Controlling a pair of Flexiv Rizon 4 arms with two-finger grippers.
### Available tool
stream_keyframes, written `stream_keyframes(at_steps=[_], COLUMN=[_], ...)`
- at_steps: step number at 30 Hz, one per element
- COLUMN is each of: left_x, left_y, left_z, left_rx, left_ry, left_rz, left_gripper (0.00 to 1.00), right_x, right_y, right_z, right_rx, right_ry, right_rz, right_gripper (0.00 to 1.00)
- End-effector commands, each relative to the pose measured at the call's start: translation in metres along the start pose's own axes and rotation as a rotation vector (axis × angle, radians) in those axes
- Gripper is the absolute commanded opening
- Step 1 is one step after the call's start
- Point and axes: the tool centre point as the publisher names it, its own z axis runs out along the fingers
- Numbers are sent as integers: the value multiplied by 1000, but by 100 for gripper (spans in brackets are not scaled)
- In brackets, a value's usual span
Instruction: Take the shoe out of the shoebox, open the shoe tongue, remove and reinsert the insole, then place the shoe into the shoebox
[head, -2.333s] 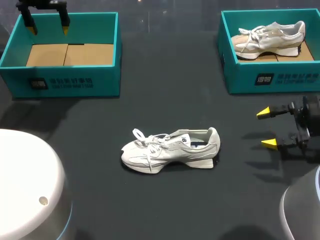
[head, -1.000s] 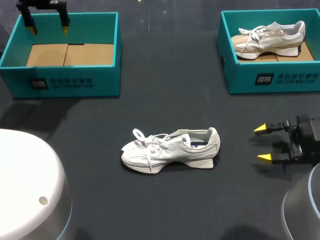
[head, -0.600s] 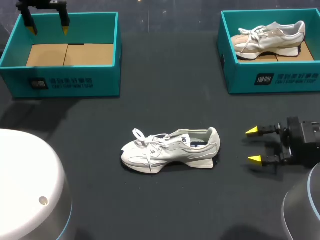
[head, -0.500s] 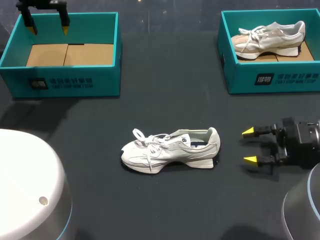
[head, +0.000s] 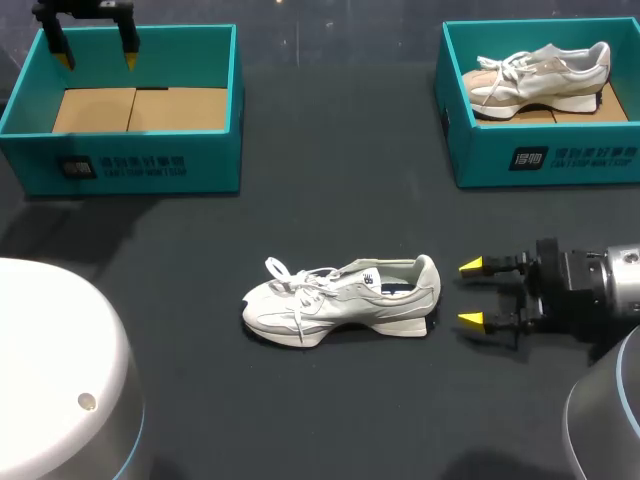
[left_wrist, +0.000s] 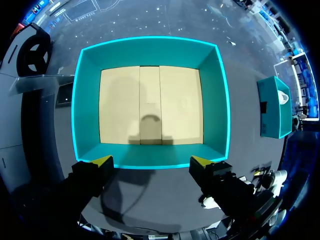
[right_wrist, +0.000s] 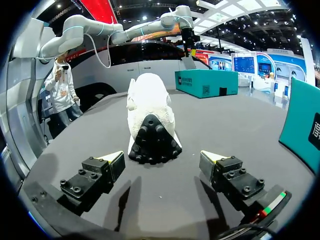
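Note:
A white sneaker (head: 342, 298) lies upright on the dark table near the middle, toe to the left and heel to the right. In the right wrist view its heel (right_wrist: 150, 120) faces me, just ahead of the fingers. My right gripper (head: 471, 293) (right_wrist: 162, 159) is open, level with the table, a short gap from the heel, touching nothing. My left gripper (head: 95, 52) (left_wrist: 151, 161) hangs open above the empty teal shoebox (head: 128, 110) (left_wrist: 150, 102) at the back left, over its near half. Nothing is between its fingers.
A second teal shoebox (head: 545, 150) at the back right holds another pale sneaker (head: 540, 78). In the left wrist view that box (left_wrist: 274, 107) shows far off to the side. My arms' white bases fill the near corners.
My right gripper has slid left along the table toward the sneaker's heel, staying open. The left arm and the shoe have not moved.

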Motion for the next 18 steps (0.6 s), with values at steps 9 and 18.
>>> stream_keyframes(at_steps=[9,18], left_x=[0,0], left_y=[0,0], left_z=[0,0], left_rx=[0,0], left_ry=[0,0], left_rz=[0,0], left_gripper=[100,100], right_x=[1,8], right_y=[5,11], right_z=[31,45], right_rx=[-23,-35], right_ry=[2,17], right_rz=[-11,-27], right_gripper=[100,100])
